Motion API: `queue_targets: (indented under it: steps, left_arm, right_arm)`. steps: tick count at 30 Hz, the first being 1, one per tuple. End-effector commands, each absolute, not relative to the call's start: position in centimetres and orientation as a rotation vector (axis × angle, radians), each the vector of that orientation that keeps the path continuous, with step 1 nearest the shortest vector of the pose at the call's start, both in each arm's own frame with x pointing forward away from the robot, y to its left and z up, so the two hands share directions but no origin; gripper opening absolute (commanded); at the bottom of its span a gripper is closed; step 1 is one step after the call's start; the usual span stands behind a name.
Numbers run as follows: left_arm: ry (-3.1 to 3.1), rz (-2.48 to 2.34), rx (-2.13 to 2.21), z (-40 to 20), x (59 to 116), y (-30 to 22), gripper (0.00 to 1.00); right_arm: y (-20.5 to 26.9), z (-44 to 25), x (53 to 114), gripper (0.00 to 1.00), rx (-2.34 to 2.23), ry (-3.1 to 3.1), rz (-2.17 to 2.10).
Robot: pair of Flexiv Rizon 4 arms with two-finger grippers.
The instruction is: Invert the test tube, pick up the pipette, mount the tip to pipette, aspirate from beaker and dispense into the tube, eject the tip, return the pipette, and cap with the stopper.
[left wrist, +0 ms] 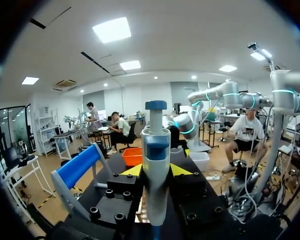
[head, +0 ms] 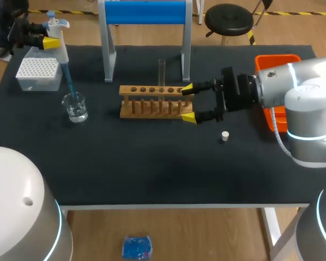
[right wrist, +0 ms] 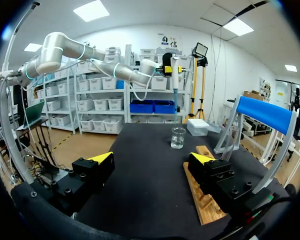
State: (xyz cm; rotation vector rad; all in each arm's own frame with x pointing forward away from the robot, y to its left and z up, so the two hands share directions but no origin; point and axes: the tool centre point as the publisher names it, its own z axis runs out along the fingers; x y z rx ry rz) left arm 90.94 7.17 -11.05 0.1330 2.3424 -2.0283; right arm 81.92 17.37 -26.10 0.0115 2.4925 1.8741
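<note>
My left gripper (head: 45, 39) is shut on the white-and-blue pipette (head: 58, 38) at the table's far left. The pipette's blue tip (head: 68, 81) points down into the glass beaker (head: 75, 107). From the left wrist, the pipette (left wrist: 155, 165) stands upright between the yellow tips of the left gripper (left wrist: 156, 171). A clear test tube (head: 162, 70) stands upright in the wooden rack (head: 152, 100). My right gripper (head: 188, 103) is open, its fingers astride the rack's right end. In the right wrist view, the right gripper (right wrist: 152, 159) has one finger over the rack (right wrist: 202, 197), with the beaker (right wrist: 178, 137) ahead. A white stopper (head: 225, 136) lies near the right arm.
A white tip box (head: 39, 73) sits behind the beaker at the far left. A blue-topped stand (head: 145, 13) rises behind the rack. An orange bin (head: 277, 62) sits at the far right, partly behind my right arm.
</note>
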Motion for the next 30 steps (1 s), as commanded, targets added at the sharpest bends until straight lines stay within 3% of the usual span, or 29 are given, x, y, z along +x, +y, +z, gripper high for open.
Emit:
queue_targets:
  steps: [1,14,21,30]
  left_arm:
    - [2.341,-2.029,0.135,-11.0,91.0,7.2,0.00]
    - [2.341,-2.029,0.135,-11.0,91.0,7.2,0.00]
    - [2.341,-2.029,0.135,-11.0,91.0,7.2,0.00]
    - [2.341,-2.029,0.135,-11.0,91.0,7.2,0.00]
  right_arm:
    - [17.3,-26.0,81.9,1.00,0.010,2.495,1.873]
    - [17.3,-26.0,81.9,1.00,0.010,2.495,1.873]
    - [21.0,-25.3,78.9,1.00,0.062,2.548,1.751]
    - [27.7,-26.8,79.3,1.00,0.215,2.574,1.569]
